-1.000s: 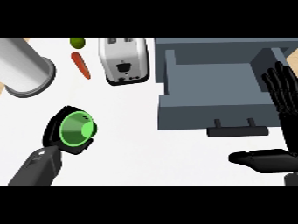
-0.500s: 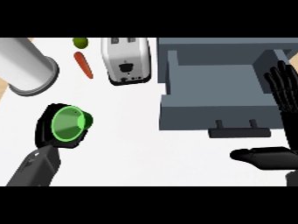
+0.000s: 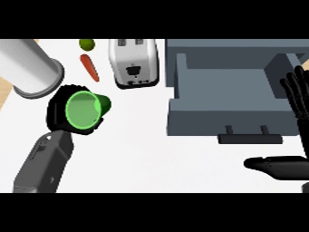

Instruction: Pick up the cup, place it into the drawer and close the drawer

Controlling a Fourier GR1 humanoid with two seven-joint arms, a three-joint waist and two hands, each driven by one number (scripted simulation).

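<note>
- The white surface is carrying everything here, and a strip of wood floor is showing past its left edge.
- The grey open-topped drawer is standing pulled out along the surface's right side, its dark handle facing the near edge, and nothing is showing inside it.
- A tall silver metal cylinder is standing upright at the far left corner, just beside the raised cup.
- A white two-slot toaster is sitting at the far edge, between the cylinder and the drawer.
- The right robot hand is resting released at the surface's right edge, fingers straight and pointing up, thumb sticking out to the left.
- The left robot hand is grasping the bright green plastic cup, black fingers curling round its rim; the cup is hanging tipped on its side over the left part of the surface, mouth turned toward the camera, well apart from the drawer.
- A small orange carrot and a round green olive-like fruit are lying at the far edge, between the cylinder and the toaster.
- Risks, as I am judging them: the carry to the drawer is running past the toaster, so a low or far-swinging path could be clipping it; the tipped cup could be catching the drawer's left wall if it is not lifted high enough; and a release before the cup is fully over the cavity would be leaving it on the surface or the drawer's rim, blocking the closing push.
</note>
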